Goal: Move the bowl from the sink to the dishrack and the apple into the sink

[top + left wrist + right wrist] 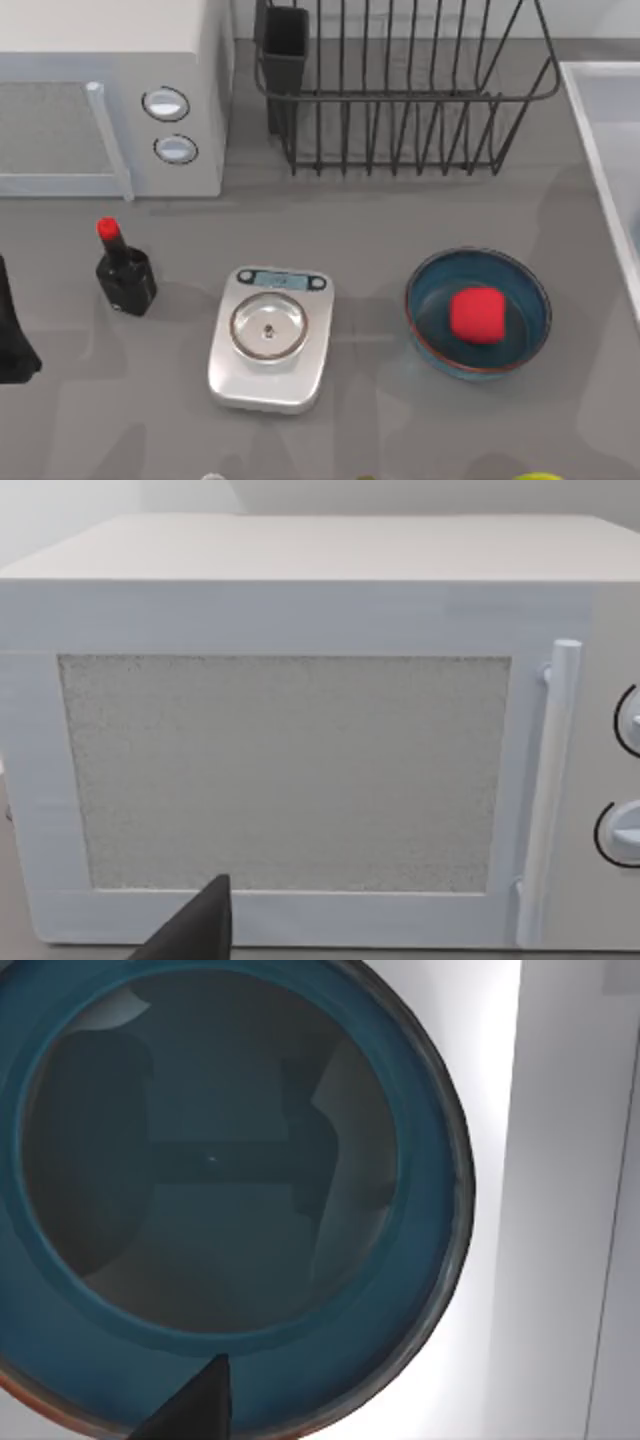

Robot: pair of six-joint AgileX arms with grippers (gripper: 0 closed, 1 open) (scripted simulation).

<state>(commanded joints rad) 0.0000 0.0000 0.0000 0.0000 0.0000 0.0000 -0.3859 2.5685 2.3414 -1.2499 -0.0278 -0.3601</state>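
Observation:
A deep-blue bowl with a red-brown rim lies empty on the pale floor of the sink, seen from straight above in the right wrist view. My right gripper hovers over it, a dark tip showing at the bowl's edge. On the table a second, look-alike bowl holds the red apple. The sink's rim runs along the right edge in the top view. The black wire dishrack stands empty at the back. My left gripper faces the microwave door.
A white microwave fills the back left. A black bottle with a red cap and a silver kitchen scale stand on the grey table. My left arm sits at the left edge. A yellow-green item peeks in at the front.

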